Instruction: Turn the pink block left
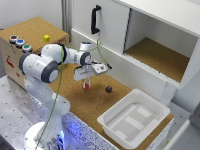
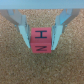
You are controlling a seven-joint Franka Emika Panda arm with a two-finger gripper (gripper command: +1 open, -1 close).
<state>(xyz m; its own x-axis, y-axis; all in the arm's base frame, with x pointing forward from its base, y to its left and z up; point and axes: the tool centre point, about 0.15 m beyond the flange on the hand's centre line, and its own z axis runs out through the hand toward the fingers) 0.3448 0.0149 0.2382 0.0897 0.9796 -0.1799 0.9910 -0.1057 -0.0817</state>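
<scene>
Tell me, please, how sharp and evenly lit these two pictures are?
Exterior view: soft and low in detail, evenly lit, so the small reddish-pink block under the gripper is a mere speck. Wrist view: blurred too, yet the block fills the middle, dark marks readable; the cork just below it looks darker.

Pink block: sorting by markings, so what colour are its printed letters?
Black letters on the pink block, clearest in the wrist view.

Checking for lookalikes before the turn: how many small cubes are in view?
3. The reddish-pink block is held between the gripper fingers above the cork counter; a dark maroon-brown cube lies toward the exterior view's right; a small yellow cube tops the cork box. Others may be hidden.
</scene>
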